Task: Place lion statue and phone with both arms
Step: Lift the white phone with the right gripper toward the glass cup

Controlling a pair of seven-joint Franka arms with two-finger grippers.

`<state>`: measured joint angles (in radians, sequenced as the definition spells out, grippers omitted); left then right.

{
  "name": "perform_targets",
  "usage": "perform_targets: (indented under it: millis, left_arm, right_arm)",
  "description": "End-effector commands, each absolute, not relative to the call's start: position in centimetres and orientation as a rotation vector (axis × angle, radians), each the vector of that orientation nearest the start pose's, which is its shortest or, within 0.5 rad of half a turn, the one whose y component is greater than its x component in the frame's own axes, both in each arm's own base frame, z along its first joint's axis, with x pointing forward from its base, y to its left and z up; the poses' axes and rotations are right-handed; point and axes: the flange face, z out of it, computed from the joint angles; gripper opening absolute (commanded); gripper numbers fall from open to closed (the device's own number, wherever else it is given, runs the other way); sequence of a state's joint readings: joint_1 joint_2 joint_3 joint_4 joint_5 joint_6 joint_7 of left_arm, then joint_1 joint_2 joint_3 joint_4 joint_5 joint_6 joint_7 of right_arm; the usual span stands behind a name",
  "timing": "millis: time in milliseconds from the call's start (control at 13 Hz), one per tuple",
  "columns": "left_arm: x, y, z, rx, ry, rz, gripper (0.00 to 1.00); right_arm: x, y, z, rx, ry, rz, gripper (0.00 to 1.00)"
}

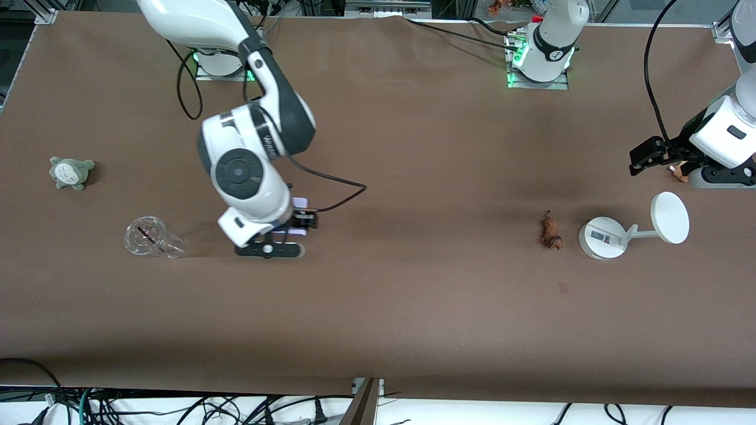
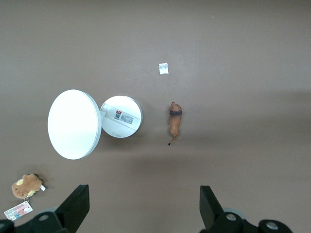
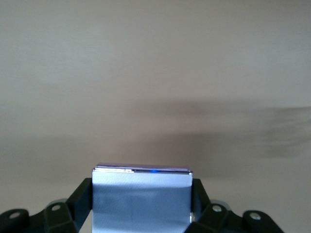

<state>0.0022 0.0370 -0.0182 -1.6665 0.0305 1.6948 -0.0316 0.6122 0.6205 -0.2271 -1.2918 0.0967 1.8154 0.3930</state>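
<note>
The lion statue is a tiny orange-brown figurine lying on the brown table beside the white stand; it also shows in the left wrist view. My left gripper is open and empty, up over the left arm's end of the table, apart from the lion. My right gripper is shut on the phone, a pale lavender slab held edge-out between the fingers, over bare table beside the cup.
A white round stand with a disc stands beside the lion. A brown plush with a tag lies under the left arm. A clear cup stands upright. A grey-green plush sits at the right arm's end.
</note>
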Motion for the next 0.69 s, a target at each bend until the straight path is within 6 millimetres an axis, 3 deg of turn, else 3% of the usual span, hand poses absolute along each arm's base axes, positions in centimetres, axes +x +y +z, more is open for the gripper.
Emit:
perform_targets:
  millis: [0, 154, 308, 615]
  left_arm:
    - [57.1, -0.5, 57.0, -3.136, -0.018, 0.005, 1.00]
    - [57.1, -0.5, 57.0, -3.136, -0.018, 0.005, 1.00]
    - [57.1, -0.5, 57.0, -3.136, -0.018, 0.005, 1.00]
    - [57.1, -0.6, 57.0, -3.136, -0.013, 0.005, 1.00]
  right_arm:
    - [63.7, 25.3, 38.9, -3.216, -0.089, 0.151, 0.00]
    - [63.9, 22.0, 37.7, -3.221, -0.156, 0.153, 0.00]
    - [63.9, 20.0, 35.2, -3.219, -0.185, 0.104, 0.00]
    - [64.0, 13.2, 28.1, -3.158, -0.197, 0.017, 0.00]
